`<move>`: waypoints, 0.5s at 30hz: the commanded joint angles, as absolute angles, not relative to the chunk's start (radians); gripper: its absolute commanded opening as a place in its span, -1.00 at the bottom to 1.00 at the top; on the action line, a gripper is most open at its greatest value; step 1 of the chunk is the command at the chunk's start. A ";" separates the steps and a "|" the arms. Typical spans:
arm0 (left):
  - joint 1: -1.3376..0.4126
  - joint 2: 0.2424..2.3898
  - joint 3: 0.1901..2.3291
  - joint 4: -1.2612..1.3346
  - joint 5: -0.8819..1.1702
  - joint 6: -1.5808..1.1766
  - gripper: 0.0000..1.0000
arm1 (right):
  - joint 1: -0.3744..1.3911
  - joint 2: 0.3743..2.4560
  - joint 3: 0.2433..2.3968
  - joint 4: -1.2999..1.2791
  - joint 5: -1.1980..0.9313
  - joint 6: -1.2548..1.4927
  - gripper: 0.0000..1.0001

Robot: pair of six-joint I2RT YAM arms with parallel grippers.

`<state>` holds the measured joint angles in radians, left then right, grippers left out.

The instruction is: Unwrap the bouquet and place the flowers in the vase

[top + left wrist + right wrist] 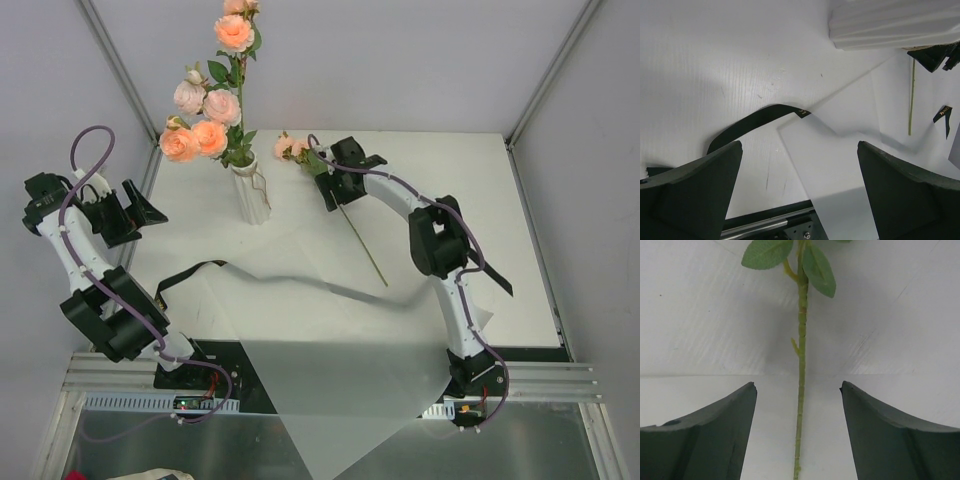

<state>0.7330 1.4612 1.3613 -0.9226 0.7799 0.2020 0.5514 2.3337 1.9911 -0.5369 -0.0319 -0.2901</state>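
Vase (250, 195): upright at far left of your table (450, 180), flowers (208, 115) standing in it. Loose stem (801, 365): flat, untouched, between the spread fingers of your right gripper (798, 390). Your left gripper (800, 150): spread wide above ribbon (750, 120) and paper (840, 150)

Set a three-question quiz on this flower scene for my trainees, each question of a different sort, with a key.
1. True or false: the vase already holds several flowers.
2. Multiple choice: the right gripper is A) shut tight and empty, B) open, astride the loose stem without touching it, C) down inside the vase's mouth.
3. Short answer: what colour is the untied ribbon?

Key: 1 true; 2 B; 3 black.
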 commanded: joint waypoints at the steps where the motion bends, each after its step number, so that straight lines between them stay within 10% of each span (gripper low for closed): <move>1: 0.732 1.474 1.347 -0.934 0.833 0.238 0.98 | 0.557 2.352 2.068 -0.563 -0.006 -0.319 0.41; 15: 0.686 1.448 1.305 -0.902 0.743 0.229 0.98 | 0.555 2.441 2.174 -0.574 -0.017 -0.310 -0.38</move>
<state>0.7158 1.4788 1.3354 -0.9161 0.7727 0.2188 0.5514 2.4340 2.1235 -0.5583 -0.0223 -0.3161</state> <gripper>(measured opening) 0.992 0.322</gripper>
